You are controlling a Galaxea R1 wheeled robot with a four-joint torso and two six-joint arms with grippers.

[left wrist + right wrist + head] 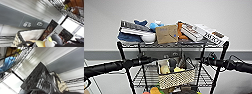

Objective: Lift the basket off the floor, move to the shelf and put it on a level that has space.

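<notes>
The basket [176,78], with its cream-and-dark dotted weave and pale rim, sits at the height of the shelf's [121,53] middle level [140,80], its front side facing me. It holds a dark packet, a yellow item and other goods. My left gripper [149,60] is just left of the basket's top and my right gripper [203,59] is just right of it, near a dark handle loop. The left wrist view looks into the basket [17,37] from close by. In the right wrist view, the basket's woven side [61,86] and handle [53,83] are near.
The shelf's top tier [189,45] is crowded with a brown paper bag [166,33], a white bowl [148,37], boxes and blue cloth. Colourful items lie on the lowest tier [155,90]. A white wall with a grey band and outlets [33,24] stands behind.
</notes>
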